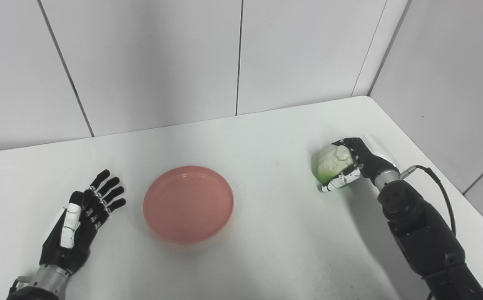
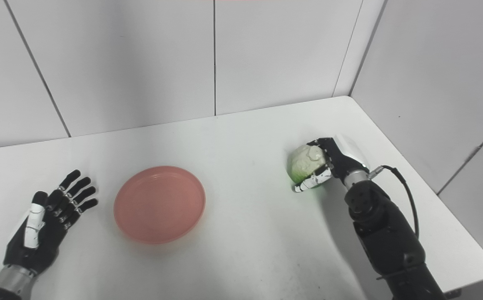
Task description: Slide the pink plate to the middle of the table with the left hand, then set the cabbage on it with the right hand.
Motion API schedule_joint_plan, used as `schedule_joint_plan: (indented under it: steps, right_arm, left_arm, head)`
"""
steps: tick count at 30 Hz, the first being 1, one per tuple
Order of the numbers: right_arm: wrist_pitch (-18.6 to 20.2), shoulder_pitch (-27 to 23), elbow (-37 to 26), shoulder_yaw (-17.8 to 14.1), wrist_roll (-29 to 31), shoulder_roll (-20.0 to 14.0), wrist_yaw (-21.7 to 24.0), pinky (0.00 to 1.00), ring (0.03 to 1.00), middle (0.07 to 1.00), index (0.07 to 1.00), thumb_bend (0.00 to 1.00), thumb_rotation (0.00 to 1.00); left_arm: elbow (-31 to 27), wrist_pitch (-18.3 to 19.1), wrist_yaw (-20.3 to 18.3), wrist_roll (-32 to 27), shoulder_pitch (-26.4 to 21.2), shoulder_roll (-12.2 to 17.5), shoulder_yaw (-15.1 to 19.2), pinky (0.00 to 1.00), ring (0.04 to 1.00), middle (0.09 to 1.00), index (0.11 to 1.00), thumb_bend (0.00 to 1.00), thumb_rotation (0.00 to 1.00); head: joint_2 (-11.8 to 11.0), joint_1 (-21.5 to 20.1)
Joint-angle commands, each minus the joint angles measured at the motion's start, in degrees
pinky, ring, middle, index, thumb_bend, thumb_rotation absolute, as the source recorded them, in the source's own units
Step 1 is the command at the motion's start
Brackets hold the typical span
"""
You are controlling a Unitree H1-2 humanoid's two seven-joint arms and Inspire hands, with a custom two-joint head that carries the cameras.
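The pink plate [image 1: 188, 203] lies flat on the white table [image 1: 266, 137], a little left of its middle, with nothing on it. My left hand [image 1: 84, 216] rests to the left of the plate, open with fingers spread, a small gap away from the rim. At the right side a pale green-and-white cabbage [image 1: 332, 163] sits in my right hand [image 1: 356, 164], whose fingers are wrapped around it from behind and below. The cabbage is low, at or just above the tabletop; contact with the table cannot be told.
White wall panels close the table at the back and on the right. The table's right edge [image 2: 454, 208] runs close beside my right arm, and a black cable [image 1: 441, 187] loops off its wrist.
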Motion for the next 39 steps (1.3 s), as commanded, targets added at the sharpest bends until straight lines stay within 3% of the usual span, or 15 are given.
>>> schedule_joint_plan:
  steps: [1, 14, 18, 23, 30, 39]
  right_arm:
    - [-1.7, -1.1, -0.1, 0.1, 0.2, -0.8, -1.2, 0.38, 0.422, 0.468, 0.494, 0.53, 0.00]
    - [-1.6, -1.0, -1.5, 0.9, 0.5, -1.5, -2.3, 0.37, 0.423, 0.472, 0.494, 0.53, 0.00]
    - [2.9, -1.6, -5.5, 1.2, 0.0, -2.2, 0.4, 0.37, 0.429, 0.474, 0.493, 0.53, 0.00]
    - [5.0, -2.7, -12.0, 1.8, -0.8, -3.4, 3.6, 0.38, 0.432, 0.471, 0.493, 0.53, 0.00]
    - [6.6, -5.8, -18.3, 2.1, -1.3, -2.8, 6.8, 0.39, 0.444, 0.493, 0.476, 0.53, 0.00]
    - [6.7, -10.7, -22.2, 6.0, -6.5, -0.9, 11.7, 0.37, 0.424, 0.474, 0.490, 0.53, 0.00]
  left_arm:
    - [1.5, 4.8, 0.7, 0.8, 2.5, 0.6, -0.4, 0.85, 0.898, 0.919, 0.914, 0.82, 0.92]
    - [1.6, 4.2, 0.8, 1.2, 2.6, 0.3, -1.0, 0.85, 0.902, 0.923, 0.919, 0.83, 0.93]
    - [0.7, 4.8, 2.0, 1.6, 2.9, -0.2, -1.4, 0.85, 0.904, 0.925, 0.920, 0.82, 0.93]
    - [-0.4, 5.2, 3.3, 2.1, 3.3, -0.9, -2.3, 0.86, 0.911, 0.929, 0.926, 0.83, 0.94]
    - [-3.4, 6.9, 5.9, 3.3, 3.9, -2.5, -3.4, 0.89, 0.914, 0.928, 0.928, 0.82, 0.94]
    - [-6.0, 9.1, 8.2, 6.0, 4.2, -4.5, -5.5, 0.94, 0.936, 0.941, 0.943, 0.82, 0.98]
  head:
    - [-0.1, 0.2]
    - [-0.4, 1.3]
    - [-0.5, 2.2]
    - [-0.8, 4.1]
    - [-1.0, 7.9]
    - [-1.2, 14.7]
